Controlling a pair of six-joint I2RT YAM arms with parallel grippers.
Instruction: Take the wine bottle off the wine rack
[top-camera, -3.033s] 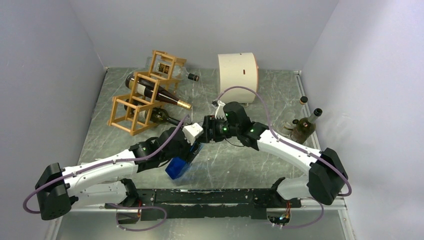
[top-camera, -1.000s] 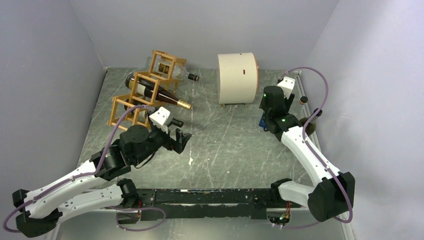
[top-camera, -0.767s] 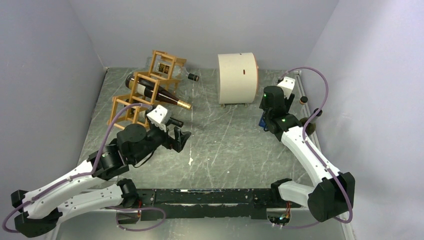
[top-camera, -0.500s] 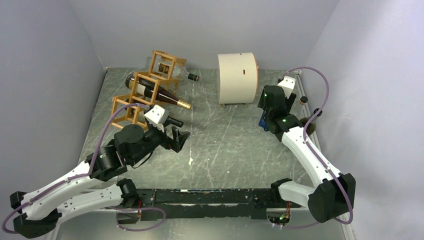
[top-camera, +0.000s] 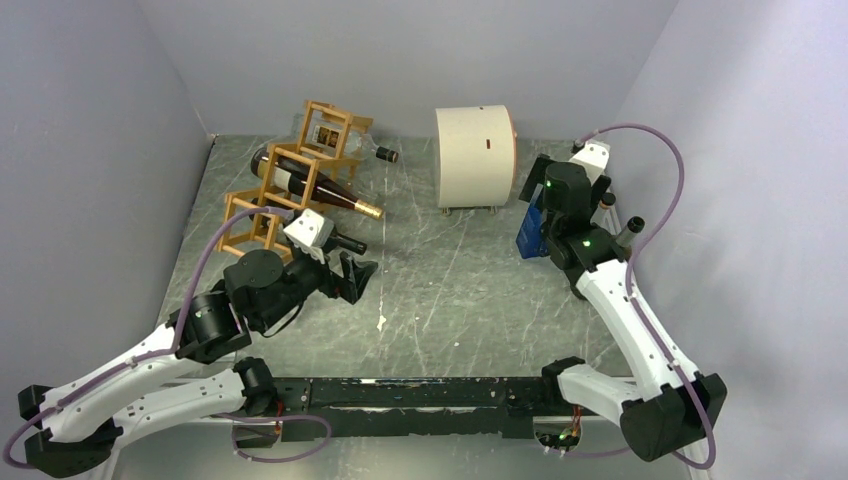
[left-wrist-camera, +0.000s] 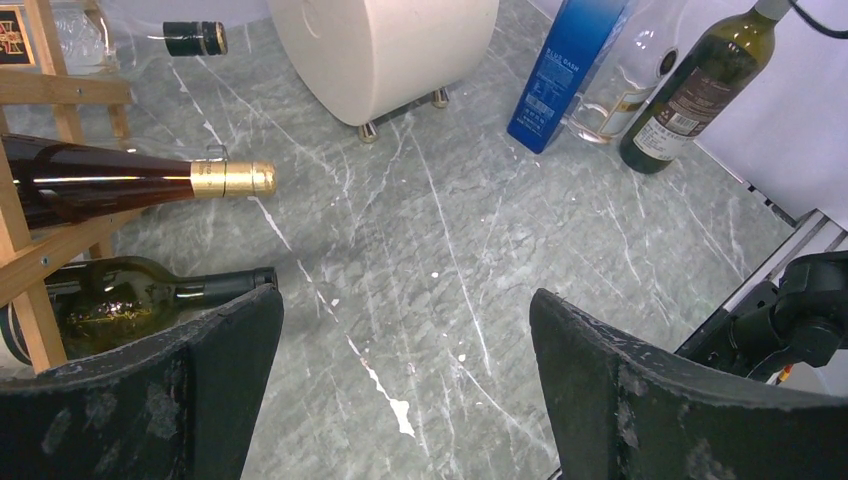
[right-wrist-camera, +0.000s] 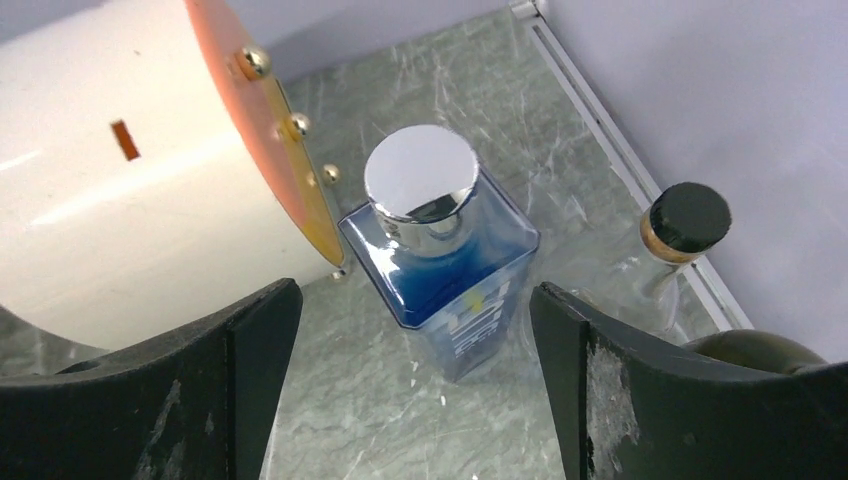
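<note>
The orange-brown wine rack (top-camera: 268, 205) stands at the far left with three bottles lying in its cells. A dark wine bottle with a gold foil neck (left-wrist-camera: 130, 181) lies in the middle cell. A green bottle (left-wrist-camera: 150, 300) fills the lowest cell and a clear bottle with a black cap (left-wrist-camera: 195, 38) the top one. My left gripper (left-wrist-camera: 405, 300) is open just right of the green bottle's neck (top-camera: 345, 243), nothing between its fingers. My right gripper (right-wrist-camera: 415, 290) is open above a blue square bottle (right-wrist-camera: 440, 245) that stands upright on the table.
A cream cylindrical drum (top-camera: 473, 155) lies at the back centre. Beside the blue bottle (top-camera: 528, 228) by the right wall stand a clear bottle with a black cap (right-wrist-camera: 685, 215) and a green wine bottle (left-wrist-camera: 700, 88). The grey marble table (top-camera: 450, 290) has walls on three sides.
My right gripper has opened, letting go of the blue bottle, and has risen towards the right wall. My left gripper has crept slightly left towards the rack's lowest bottle.
</note>
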